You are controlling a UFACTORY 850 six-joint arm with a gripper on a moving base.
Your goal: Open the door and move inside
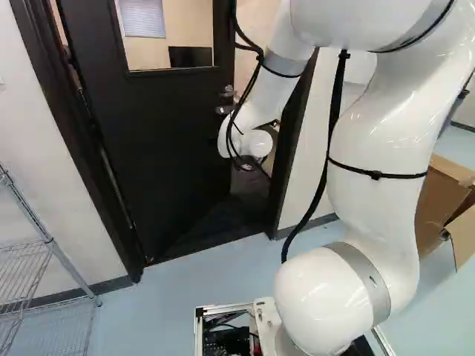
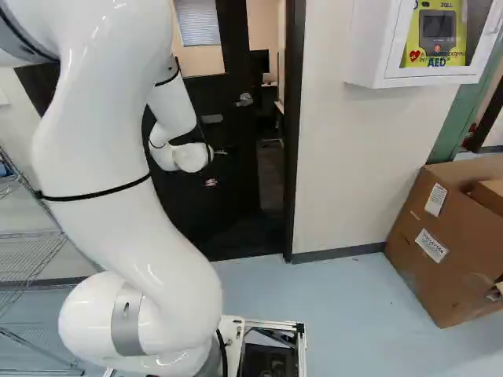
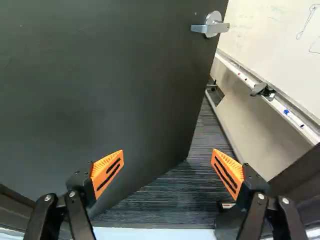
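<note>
Pale blue floor (image 1: 171, 311) ran up to the doorway, a cardboard box (image 2: 448, 243) by the wall to its right. Ahead of my gripper (image 3: 168, 155) the dark door (image 1: 156, 133) stood ajar, swung inward, with hinges to my left and the handle (image 3: 212, 25) near its free edge. Between that edge and the right side of the frame (image 2: 293, 118) lay the gap. My fingers were spread wide, holding nothing. I judged that a push near the free edge would widen the way, though my base might catch the frame.
</note>
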